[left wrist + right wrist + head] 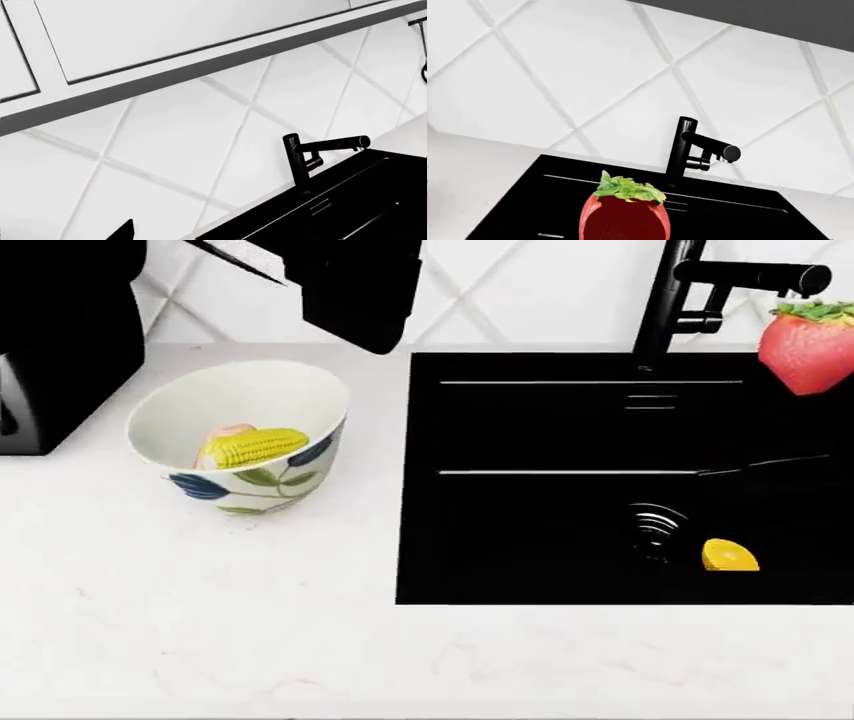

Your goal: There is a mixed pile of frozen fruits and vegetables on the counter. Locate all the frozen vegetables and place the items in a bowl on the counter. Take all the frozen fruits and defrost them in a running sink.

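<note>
The bench [200,640] is a white, faintly marbled stone top, and behind it the wall [220,125] is covered in large white tiles set on the diagonal with pale grey joints; in the left wrist view a white panelled cabinet [167,30] with a dark underside hangs above them. A dark appliance [60,340] stands at the far left of the bench. No brand, label or writing can be read anywhere. The matte black sink [534,540] is let into the bench on the right, with its black tap [694,300] at the back rim. The halved citrus [730,556] lies in the basin just beside the ringed drain [654,525]. The strawberry [809,348] hangs in the air over the sink's far right corner, near the tap's spout; the right wrist view shows it close up, leafy top upward, but the right hand's fingers are out of sight, so its grip cannot be told. The bowl [287,475] stands on the bench left of the sink, holding the corn cob [254,447] with the sweet potato [230,432] partly hidden behind it. The left hand is not clearly shown.
</note>
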Tool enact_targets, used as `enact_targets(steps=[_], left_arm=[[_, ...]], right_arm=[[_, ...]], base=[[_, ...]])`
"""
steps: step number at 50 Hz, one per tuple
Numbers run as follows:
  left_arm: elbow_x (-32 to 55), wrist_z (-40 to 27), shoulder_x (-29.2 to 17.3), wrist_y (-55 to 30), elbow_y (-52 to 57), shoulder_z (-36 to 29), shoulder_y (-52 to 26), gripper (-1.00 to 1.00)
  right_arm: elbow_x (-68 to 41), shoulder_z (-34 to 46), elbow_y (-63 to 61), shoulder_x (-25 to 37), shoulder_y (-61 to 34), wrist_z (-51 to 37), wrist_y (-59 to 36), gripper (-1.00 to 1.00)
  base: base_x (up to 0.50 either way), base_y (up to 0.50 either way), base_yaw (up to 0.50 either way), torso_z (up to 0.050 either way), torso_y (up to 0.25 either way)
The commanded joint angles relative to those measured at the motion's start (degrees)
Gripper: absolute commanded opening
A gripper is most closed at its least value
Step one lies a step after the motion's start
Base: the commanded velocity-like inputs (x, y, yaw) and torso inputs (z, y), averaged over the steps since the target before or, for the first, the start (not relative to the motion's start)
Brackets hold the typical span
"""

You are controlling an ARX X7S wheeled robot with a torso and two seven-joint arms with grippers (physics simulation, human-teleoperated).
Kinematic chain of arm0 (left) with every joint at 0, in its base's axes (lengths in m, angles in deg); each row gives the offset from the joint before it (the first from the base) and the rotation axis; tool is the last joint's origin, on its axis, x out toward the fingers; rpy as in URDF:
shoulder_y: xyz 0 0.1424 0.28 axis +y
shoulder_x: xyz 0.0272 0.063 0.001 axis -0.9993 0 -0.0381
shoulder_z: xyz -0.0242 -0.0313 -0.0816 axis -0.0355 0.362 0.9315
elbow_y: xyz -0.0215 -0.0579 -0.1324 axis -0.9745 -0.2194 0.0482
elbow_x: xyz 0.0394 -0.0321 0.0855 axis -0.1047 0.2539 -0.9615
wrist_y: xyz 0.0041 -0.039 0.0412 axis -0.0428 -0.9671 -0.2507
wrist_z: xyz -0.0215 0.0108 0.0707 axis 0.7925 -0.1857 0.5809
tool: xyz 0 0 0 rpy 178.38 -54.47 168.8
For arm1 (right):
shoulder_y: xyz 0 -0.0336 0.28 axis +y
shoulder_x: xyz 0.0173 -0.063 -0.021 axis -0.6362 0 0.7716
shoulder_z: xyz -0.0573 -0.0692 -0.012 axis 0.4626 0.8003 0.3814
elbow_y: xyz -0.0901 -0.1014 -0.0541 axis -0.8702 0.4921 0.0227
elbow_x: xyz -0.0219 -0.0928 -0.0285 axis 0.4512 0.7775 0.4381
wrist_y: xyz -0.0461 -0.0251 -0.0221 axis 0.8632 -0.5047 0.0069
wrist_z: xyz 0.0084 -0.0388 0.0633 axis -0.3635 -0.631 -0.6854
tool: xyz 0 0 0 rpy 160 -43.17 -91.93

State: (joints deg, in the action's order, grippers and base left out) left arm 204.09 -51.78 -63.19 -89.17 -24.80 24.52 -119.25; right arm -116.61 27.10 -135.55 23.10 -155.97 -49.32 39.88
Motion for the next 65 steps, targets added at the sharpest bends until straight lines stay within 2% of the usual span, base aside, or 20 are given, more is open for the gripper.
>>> enact_targets(steps=[1, 17, 26, 31, 34, 38, 45, 55, 65], left_arm=[[0.35, 0.06, -0.31, -0.14, 0.26, 0.51, -0.03, 1.00], [3.23, -1.65, 0.05, -1.22, -0.03, 0.40, -2.84, 1.00], [4.92, -2.78, 0.16, -1.70, -0.35, 0.48, -4.68, 1.00], [5.81, -3.47, 0.23, -2.06, -0.60, 0.49, -5.76, 1.00], [6.04, -3.78, 0.16, -2.17, -0.60, 0.50, -5.95, 1.00], [6.97, -4.34, -0.05, -2.31, -0.57, 0.72, -6.75, 1.00], [8.27, -5.21, -0.68, -2.51, -0.37, 1.21, -7.67, 1.00], [9.31, -6.01, -0.20, -3.16, -0.92, 1.51, -8.79, 1.00], [10.01, -6.65, -0.23, -3.73, -1.14, 1.98, -9.05, 1.00]], right_arm=[[1.27, -0.33, -0.13, -0.59, -0.02, -0.49, -1.19, -1.00], [0.86, -0.46, -0.39, -0.32, 1.17, 0.16, -0.07, -1.00], [-1.41, -0.69, -0.60, -0.62, 2.14, 1.90, 2.14, -1.00], [-4.04, -1.13, 0.35, -4.54, -0.38, 1.17, 0.21, -1.00], [-6.25, -0.54, 2.87, -9.17, -4.36, -1.62, -4.16, -1.00], [-8.70, 0.06, 7.96, -15.41, -7.45, -3.03, -5.15, -1.00], [-8.68, 3.01, 16.14, -23.46, -8.17, -4.68, -5.77, -1.00], [-6.36, 8.23, 26.07, -30.49, -5.67, -5.13, -7.26, -1.00], [-8.53, 11.46, 32.90, -34.40, -2.84, -5.56, -6.77, -1.00]], base=[[0.45, -0.30, 0.00, 0.000, 0.000], [0.46, -0.29, 0.00, 0.000, 0.001], [0.00, 0.00, 0.00, 0.000, 0.001], [0.00, 0.00, 0.00, 0.000, 0.000], [0.00, 0.00, 0.00, 0.000, 0.000], [0.00, 0.00, 0.00, 0.000, 0.000], [0.00, 0.00, 0.00, 0.000, 0.000], [0.00, 0.00, 0.00, 0.000, 0.000], [0.00, 0.00, 0.00, 0.000, 0.000]])
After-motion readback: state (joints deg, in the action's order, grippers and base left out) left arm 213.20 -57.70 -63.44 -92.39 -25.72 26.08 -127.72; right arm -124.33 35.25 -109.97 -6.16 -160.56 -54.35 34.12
